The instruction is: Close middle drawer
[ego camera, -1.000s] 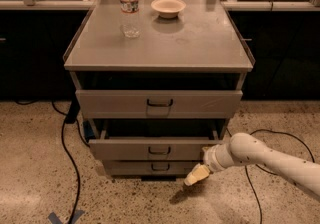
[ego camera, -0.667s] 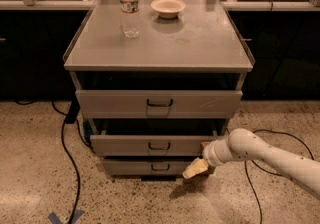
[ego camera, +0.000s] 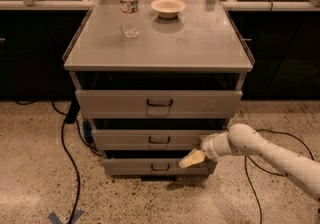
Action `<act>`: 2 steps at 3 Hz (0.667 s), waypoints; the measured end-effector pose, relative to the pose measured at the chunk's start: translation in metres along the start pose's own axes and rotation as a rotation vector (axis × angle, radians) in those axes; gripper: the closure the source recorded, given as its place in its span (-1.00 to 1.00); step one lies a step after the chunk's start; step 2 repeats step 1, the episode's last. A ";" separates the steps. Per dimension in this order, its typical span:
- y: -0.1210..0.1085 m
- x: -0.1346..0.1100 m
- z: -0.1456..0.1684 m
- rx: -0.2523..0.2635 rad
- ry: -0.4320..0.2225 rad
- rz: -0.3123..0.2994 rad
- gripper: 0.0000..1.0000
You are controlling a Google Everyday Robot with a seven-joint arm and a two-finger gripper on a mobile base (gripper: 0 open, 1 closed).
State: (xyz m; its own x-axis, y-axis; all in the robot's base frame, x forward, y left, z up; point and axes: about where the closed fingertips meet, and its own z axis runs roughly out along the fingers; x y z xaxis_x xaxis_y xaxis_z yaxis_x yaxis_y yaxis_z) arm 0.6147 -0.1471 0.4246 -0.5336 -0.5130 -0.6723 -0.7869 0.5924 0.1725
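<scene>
Middle drawer (ego camera: 125, 139): second of three in the grey cabinet (ego camera: 75, 75), low flat front, small dark loop handle (ego camera: 159, 140) at centre. A dark band of shadow sits above its front, under the top drawer (ego camera: 115, 104). Its front looks narrower than the top drawer's and wider than the lowest drawer's (ego camera: 130, 167). Whether it is fully home cannot be told from this view.

Gripper (ego camera: 192, 158): beige, low at the cabinet's right front, just below the right end of the middle drawer's front and over the upper right edge of the lowest drawer. Tip points left and slightly down. Contact with either front: cannot tell. Open or closed: cannot tell. The white arm (ego camera: 270, 153) comes in from the lower right, wrist near the cabinet's right corner.

Cabinet top: a clear water bottle (ego camera: 130, 8) stands upright at back left; a pale bowl (ego camera: 168, 7) sits at back centre, well apart from the bottle.

Floor (ego camera: 30, 178): speckled. A black cable (ego camera: 64, 143) runs down the left side, another cable (ego camera: 248, 178) lies to the right under the arm. A blue tape mark (ego camera: 62, 216) is at bottom left.
</scene>
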 end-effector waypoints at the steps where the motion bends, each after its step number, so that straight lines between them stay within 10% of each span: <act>1: 0.000 0.000 0.000 0.000 0.000 0.000 -1.00; 2: 0.000 0.000 0.000 0.000 0.000 0.000 -1.00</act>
